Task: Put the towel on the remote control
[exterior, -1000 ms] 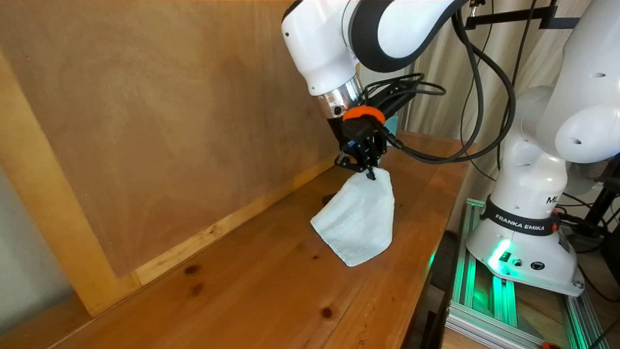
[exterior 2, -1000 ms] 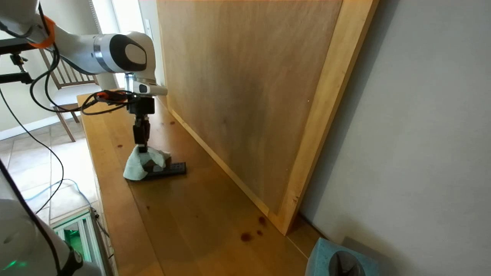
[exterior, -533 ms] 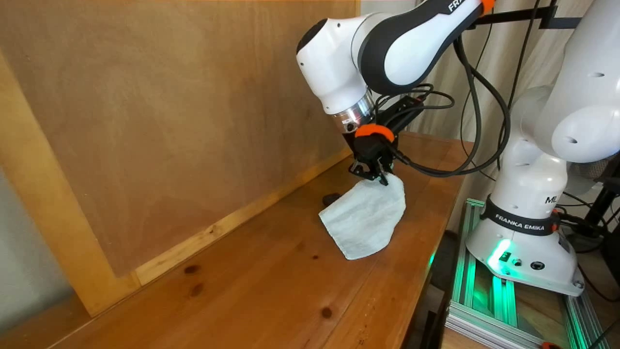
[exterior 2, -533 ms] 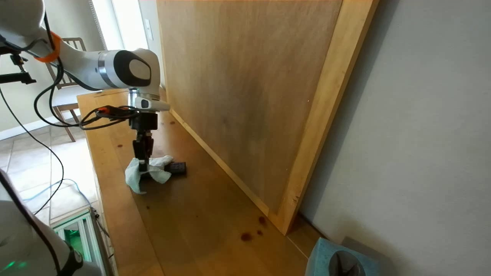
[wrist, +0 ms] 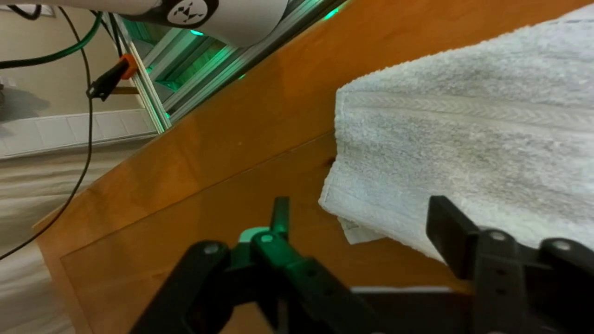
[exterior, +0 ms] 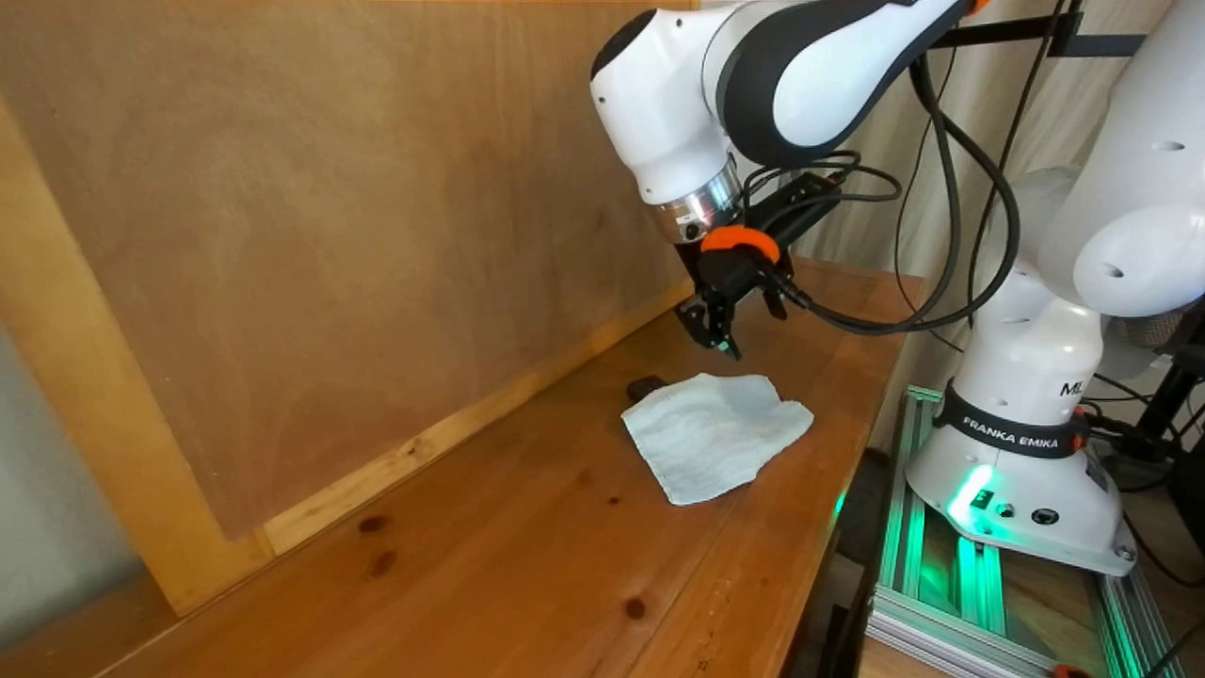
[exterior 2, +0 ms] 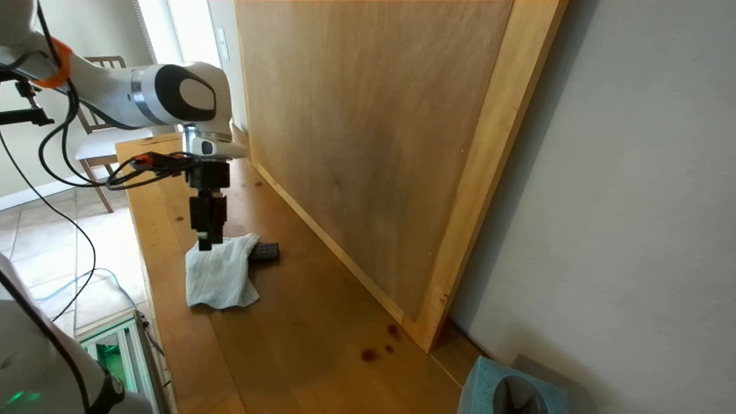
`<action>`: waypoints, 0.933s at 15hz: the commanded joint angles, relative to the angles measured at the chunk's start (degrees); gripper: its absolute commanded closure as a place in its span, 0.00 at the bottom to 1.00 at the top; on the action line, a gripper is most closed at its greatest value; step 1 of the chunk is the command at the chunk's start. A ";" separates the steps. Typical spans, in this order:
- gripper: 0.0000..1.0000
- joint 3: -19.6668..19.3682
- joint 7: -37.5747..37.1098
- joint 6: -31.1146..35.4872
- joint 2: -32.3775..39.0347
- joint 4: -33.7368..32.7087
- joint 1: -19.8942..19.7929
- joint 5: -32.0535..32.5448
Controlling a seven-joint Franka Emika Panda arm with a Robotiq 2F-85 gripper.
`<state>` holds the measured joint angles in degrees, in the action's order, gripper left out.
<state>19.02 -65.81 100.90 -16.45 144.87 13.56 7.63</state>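
Note:
The white towel [exterior: 713,438] lies flat and a little wrinkled on the wooden table, draped over most of the black remote control [exterior 2: 264,252]. One end of the remote sticks out from beneath the cloth in both exterior views; its rest is covered. Just above the towel hangs my gripper [exterior: 753,331], apart from the cloth. In the wrist view the gripper [wrist: 359,206] has its fingers spread wide with nothing between them. There the towel [wrist: 455,134] fills the right side, and the remote does not show.
A tall wooden panel [exterior: 329,235] stands along one long side of the table. A blue-grey box [exterior 2: 512,391] sits near the wall. The robot's base [exterior: 1026,490] is beside the table's opposite edge, and a chair [exterior 2: 109,141] stands beyond.
The gripper came down with the towel, then opened and let go of it. It has risen slightly, and the towel has settled flat over the remote.

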 commanded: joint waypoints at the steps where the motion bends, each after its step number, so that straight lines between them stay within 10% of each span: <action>1: 0.00 0.22 -2.12 -0.60 -8.57 -1.25 1.59 -7.34; 14: 0.00 4.42 -14.48 -0.97 -18.70 -4.20 0.82 -11.93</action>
<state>22.96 -80.58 100.15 -35.05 140.85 14.98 -4.03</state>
